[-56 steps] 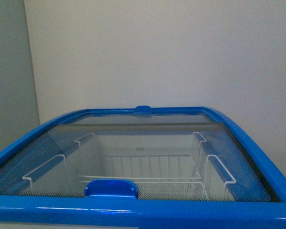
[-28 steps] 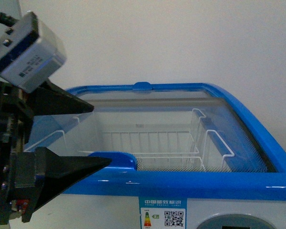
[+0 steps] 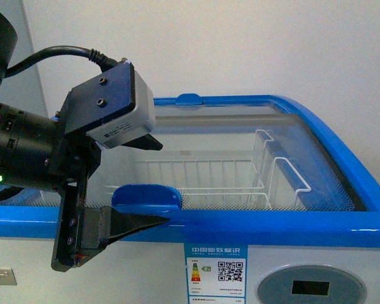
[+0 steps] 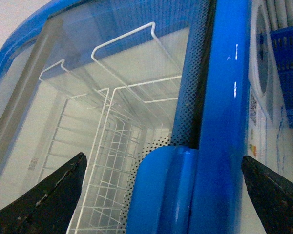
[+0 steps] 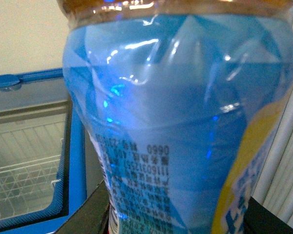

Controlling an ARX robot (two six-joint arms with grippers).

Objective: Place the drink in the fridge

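Observation:
The fridge is a white chest freezer with a blue rim (image 3: 291,218) and a sliding glass lid (image 3: 316,171); white wire baskets (image 3: 202,177) show through it. My left gripper (image 3: 164,183) is open, its black fingers (image 3: 133,223) above and below the lid's blue handle (image 3: 145,196). In the left wrist view the gripper (image 4: 162,200) straddles the handle (image 4: 156,175) without touching it. My right gripper (image 5: 178,219) is shut on the drink (image 5: 176,122), whose blue label fills that view. The amber liquid shows at the top edge and the cap is out of view. The right gripper is not in the front view.
An energy label with a QR code (image 3: 216,278) and a round control panel (image 3: 310,288) are on the fridge's front. A white wall (image 3: 272,44) stands behind it. The fridge's corner (image 5: 75,161) shows beside the drink. A blue crate (image 4: 288,53) lies beyond the fridge.
My left arm has come into the front view and moved right until its fingers straddle the lid handle. The view has dropped, so the fridge's front now shows.

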